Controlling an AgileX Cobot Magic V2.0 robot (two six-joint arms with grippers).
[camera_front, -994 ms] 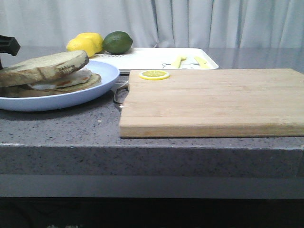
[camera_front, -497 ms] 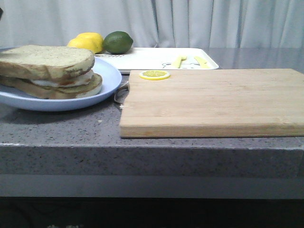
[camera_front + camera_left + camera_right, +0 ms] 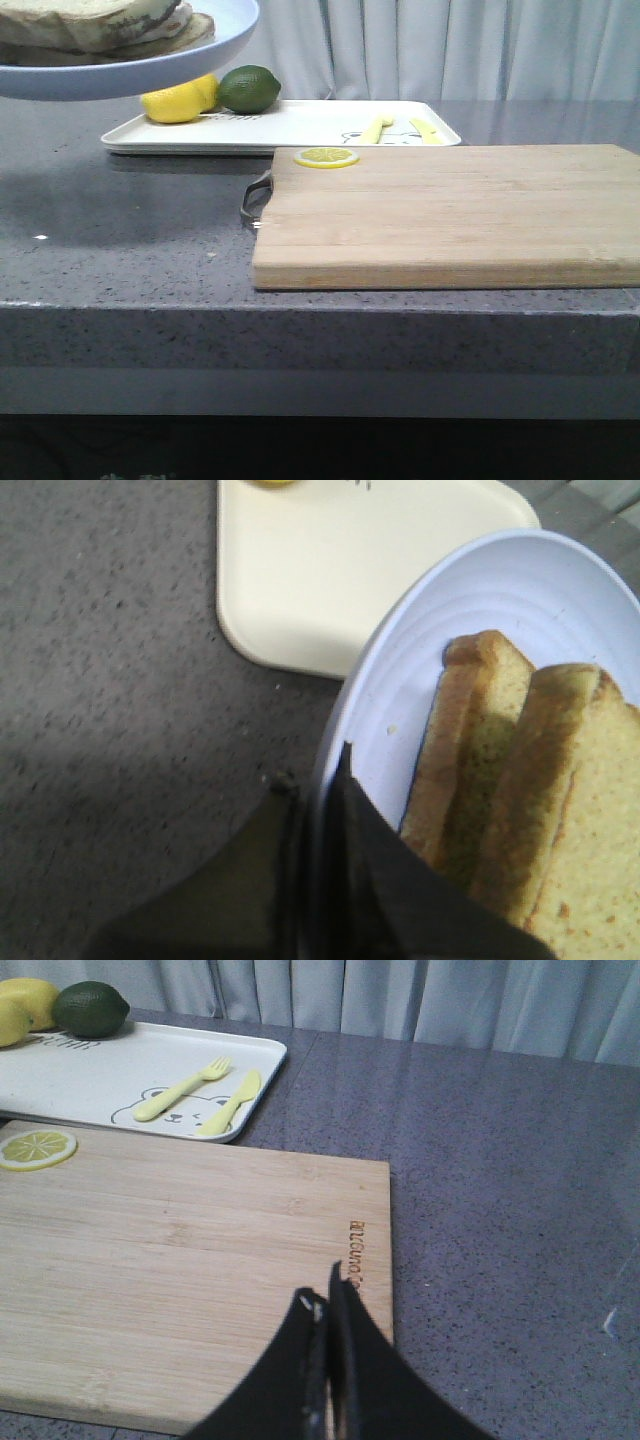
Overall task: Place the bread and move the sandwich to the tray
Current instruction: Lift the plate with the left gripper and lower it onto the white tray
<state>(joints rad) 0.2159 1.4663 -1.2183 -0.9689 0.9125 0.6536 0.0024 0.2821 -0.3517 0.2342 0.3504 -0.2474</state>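
Sandwich [image 3: 100,25] | plate [image 3: 200,50] now lifted off counter | left gripper [image 3: 318,810] clamps rim | right gripper [image 3: 326,1305] closed, empty | tray [image 3: 300,125] next

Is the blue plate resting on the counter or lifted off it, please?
Lifted: the blue plate hangs above the counter, its rim clamped by the left gripper.

The left tool [image 3: 318,810] has its two dark fingers pressed close on the rim of the pale-blue plate [image 3: 470,640], one on each face of the rim, holding it raised above the counter [image 3: 110,670]. The right tool [image 3: 328,1305] hangs above the wooden cutting board [image 3: 180,1260], its fingers together with nothing between them. Neither arm shows in the front view.
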